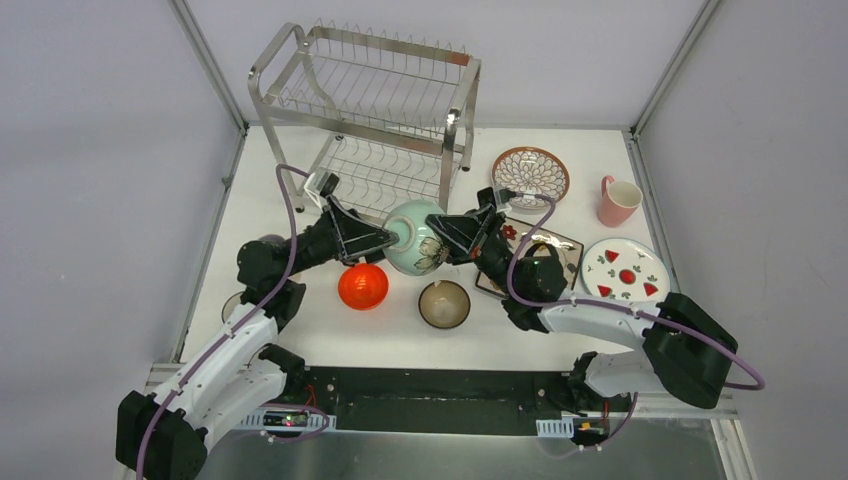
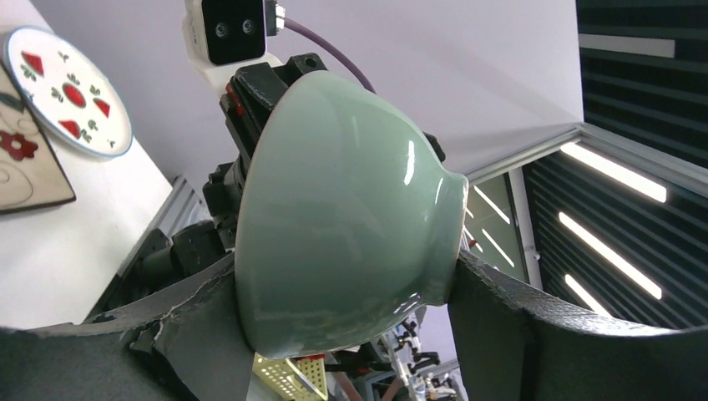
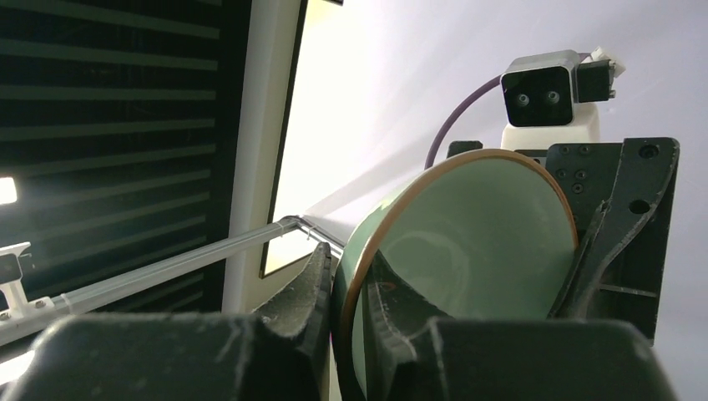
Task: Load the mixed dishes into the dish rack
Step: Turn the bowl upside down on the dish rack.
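The mint bowl [image 1: 415, 237] hangs on its side in the air in front of the dish rack [image 1: 380, 100], between both grippers. My right gripper [image 1: 447, 232] is shut on its brown rim, one finger inside and one outside, as the right wrist view shows [image 3: 349, 259]. From the left, my left gripper [image 1: 390, 238] spans the bowl [image 2: 342, 209]; one finger touches near the rim and the other touches the foot. An orange bowl [image 1: 362, 286] and a tan bowl [image 1: 444, 304] sit on the table below.
A brown-rimmed petal plate [image 1: 530, 176], a pink mug [image 1: 617, 201] and a white red-marked plate [image 1: 625, 270] lie at the right. The square floral plate [image 1: 560, 245] is partly under my right arm. The rack's wire shelves hold no dishes.
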Robot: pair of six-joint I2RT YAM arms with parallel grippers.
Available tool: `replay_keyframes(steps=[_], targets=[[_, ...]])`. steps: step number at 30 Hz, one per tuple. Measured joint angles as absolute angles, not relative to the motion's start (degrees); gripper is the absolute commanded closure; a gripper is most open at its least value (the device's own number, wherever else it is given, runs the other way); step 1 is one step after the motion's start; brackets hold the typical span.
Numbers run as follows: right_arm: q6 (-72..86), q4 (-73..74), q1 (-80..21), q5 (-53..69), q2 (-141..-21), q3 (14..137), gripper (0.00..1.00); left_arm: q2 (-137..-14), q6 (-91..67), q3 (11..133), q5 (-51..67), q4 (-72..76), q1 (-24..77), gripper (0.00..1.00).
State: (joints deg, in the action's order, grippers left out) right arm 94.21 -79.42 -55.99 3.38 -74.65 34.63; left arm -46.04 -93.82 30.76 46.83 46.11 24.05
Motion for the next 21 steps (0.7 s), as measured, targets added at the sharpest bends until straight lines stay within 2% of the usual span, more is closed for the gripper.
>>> replay_keyframes(steps=[3, 9, 14, 17, 21], targets=[[95.07, -79.9, -55.9, 2.37, -74.72, 32.51, 0.92, -45.8, -94.17, 29.54, 46.72, 44.82, 24.08, 0.49], [96.84, -80.27, -55.46, 1.1, -74.87, 28.23, 0.78, -44.75, -95.11, 26.68, 45.67, 41.71, 24.43, 0.6], [97.67, -81.32, -54.26, -0.71, -74.98, 24.16, 0.67, -44.53, -95.22, 26.41, 44.42, 39.22, 24.38, 0.61], [97.97, -81.43, -53.34, -1.3, -74.98, 22.13, 0.66, -43.99, -95.26, 26.39, 43.29, 38.94, 24.29, 0.61], [98.1, -81.69, -52.99, -1.15, -75.02, 21.06, 0.7, -43.72, -95.18, 25.54, 43.31, 38.72, 24.32, 0.61]])
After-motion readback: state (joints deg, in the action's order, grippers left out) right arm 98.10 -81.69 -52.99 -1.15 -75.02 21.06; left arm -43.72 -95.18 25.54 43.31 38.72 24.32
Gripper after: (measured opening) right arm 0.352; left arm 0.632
